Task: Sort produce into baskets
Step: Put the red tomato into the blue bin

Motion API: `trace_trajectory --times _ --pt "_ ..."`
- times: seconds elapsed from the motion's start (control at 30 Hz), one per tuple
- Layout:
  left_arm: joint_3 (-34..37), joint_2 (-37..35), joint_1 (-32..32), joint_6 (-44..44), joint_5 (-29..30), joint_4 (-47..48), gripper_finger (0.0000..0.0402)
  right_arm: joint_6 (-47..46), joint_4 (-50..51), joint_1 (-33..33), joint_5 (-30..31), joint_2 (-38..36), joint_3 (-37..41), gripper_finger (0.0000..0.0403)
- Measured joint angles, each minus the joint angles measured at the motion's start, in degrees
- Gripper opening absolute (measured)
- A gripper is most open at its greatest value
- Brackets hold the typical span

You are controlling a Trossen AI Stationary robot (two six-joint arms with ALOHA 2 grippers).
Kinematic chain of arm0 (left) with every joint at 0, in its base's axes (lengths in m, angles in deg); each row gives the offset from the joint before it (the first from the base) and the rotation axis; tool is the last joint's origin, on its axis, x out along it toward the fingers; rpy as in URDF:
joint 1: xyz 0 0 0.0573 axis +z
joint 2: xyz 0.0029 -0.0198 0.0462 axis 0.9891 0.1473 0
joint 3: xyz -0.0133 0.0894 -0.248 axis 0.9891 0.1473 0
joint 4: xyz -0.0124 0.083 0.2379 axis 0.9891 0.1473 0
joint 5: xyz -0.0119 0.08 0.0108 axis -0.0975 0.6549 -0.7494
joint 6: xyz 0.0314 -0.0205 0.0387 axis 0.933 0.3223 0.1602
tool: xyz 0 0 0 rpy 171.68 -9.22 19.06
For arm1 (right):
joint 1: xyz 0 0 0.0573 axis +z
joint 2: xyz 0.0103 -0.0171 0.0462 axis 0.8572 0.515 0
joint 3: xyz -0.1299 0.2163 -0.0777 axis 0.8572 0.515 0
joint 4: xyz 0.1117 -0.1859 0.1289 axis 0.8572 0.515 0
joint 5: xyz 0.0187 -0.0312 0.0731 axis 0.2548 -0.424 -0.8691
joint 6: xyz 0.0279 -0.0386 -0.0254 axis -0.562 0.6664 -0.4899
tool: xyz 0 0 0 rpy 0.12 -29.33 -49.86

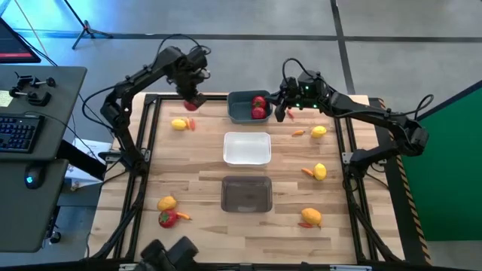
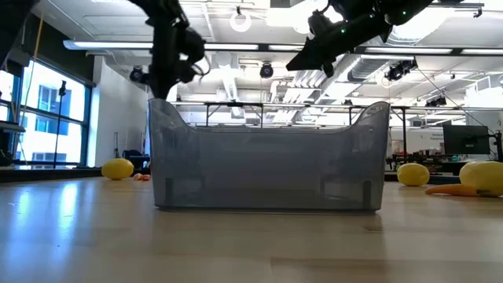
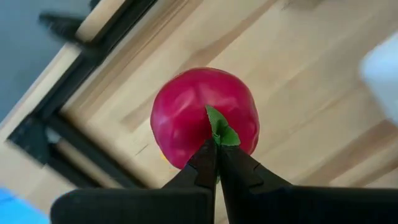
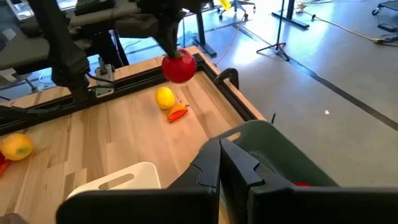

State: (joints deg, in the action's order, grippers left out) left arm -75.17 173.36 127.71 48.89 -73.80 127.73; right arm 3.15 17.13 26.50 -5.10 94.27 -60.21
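The left gripper (image 3: 216,163) has its fingers pinched shut on the green leaf of a red fruit (image 3: 204,115), which hangs in the air below it. In the high view this gripper (image 1: 191,99) is above the table's far left part, left of the blue-grey bin (image 1: 239,111) and beyond a lemon (image 1: 178,124) with a carrot (image 1: 191,125) just beside it. The right gripper (image 4: 220,163) has its fingers closed together with nothing between them; it hovers at the right edge of the blue-grey bin (image 4: 273,155), which already contains two red fruits (image 1: 259,108). The white bin (image 1: 246,148) lies in the table's middle, and the translucent grey bin (image 1: 246,194) lies nearer the front. More lemons (image 1: 320,172) and carrots (image 1: 298,133) lie scattered on the right side. At the front left, another lemon (image 1: 166,202) lies beside a red fruit (image 1: 168,218) on the wooden table (image 1: 188,173).
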Motion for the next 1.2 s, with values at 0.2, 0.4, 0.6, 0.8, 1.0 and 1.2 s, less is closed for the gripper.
trace_trajectory --times 0.2,0.4,0.6,0.8,1.0,1.2 --pt "-7.98 4.42 -4.68 -3.28 -4.2 -1.12 0.0 -0.04 0.03 -1.3 0.07 0.0 0.0 0.0" --pt "-16.96 11.96 -7.39 -5.91 -7.29 -1.38 0.0 -1.37 0.05 -1.32 0.05 0.0 0.0 0.0" --pt "-26.64 18.86 -8.7 -7.5 -10.2 -2.63 0.0 -2.28 0.09 -1.32 0.06 0.0 0.0 0.0" --pt "-32.28 24.06 -9.14 -8.96 -11.01 -5.25 0.0 -2.78 0.1 -1.32 0.06 0.0 0.0 0.0" --pt "-32.48 28.94 -8.8 -9.48 -10.34 -6.84 0.0 -2.8 0.11 -1.32 0.05 0.0 0.0 0.0" --pt "-32.48 32.48 -7.79 -10.44 -10.18 -9.87 0.0 -3.35 0.16 -1.21 0.47 0.0 0.0 0.0"
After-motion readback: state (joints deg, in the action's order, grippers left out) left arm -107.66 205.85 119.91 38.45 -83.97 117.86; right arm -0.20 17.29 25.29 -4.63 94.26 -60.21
